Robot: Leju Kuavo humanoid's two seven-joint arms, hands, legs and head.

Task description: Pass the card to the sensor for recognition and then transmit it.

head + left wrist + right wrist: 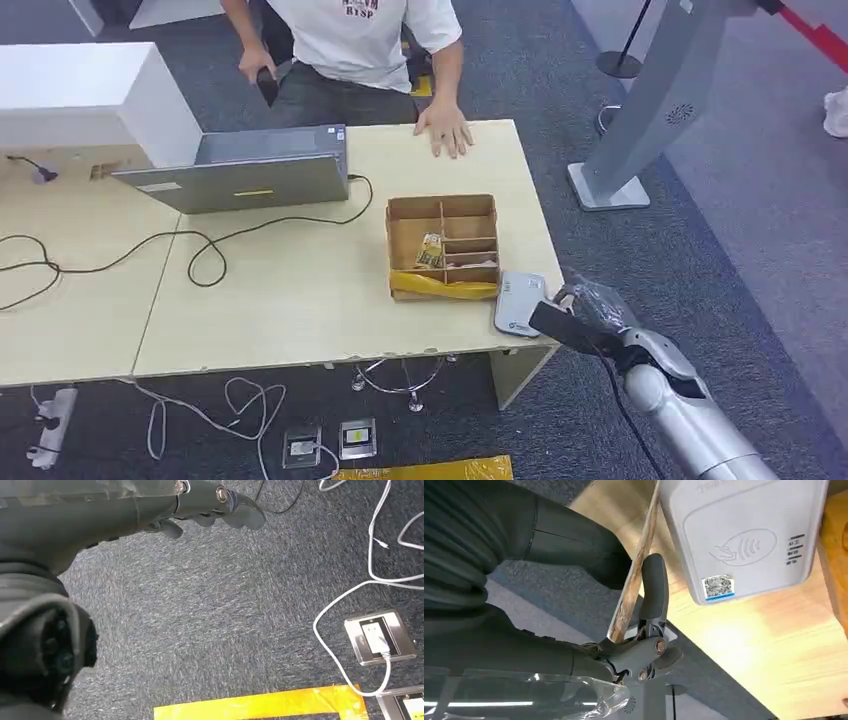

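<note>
A slip is the main risk: the card is pinched by its lower end only, between the thumb and a finger of the right hand, and it is seen edge-on in the right wrist view. If it is brought down at that tilt, it could be caught on the table edge or on the sensor rim and levered out of the grip. A failed read is also likely if the card's face is not laid flat over the sensor's marked top. The sensor lies at the table's corner, just beside the box, so it could be nudged off by a low approach.

The right arm is reached forward, with the hand held just off the table corner, near the sensor. The left hand is hung over the floor, loosely released, with nothing held.
</note>
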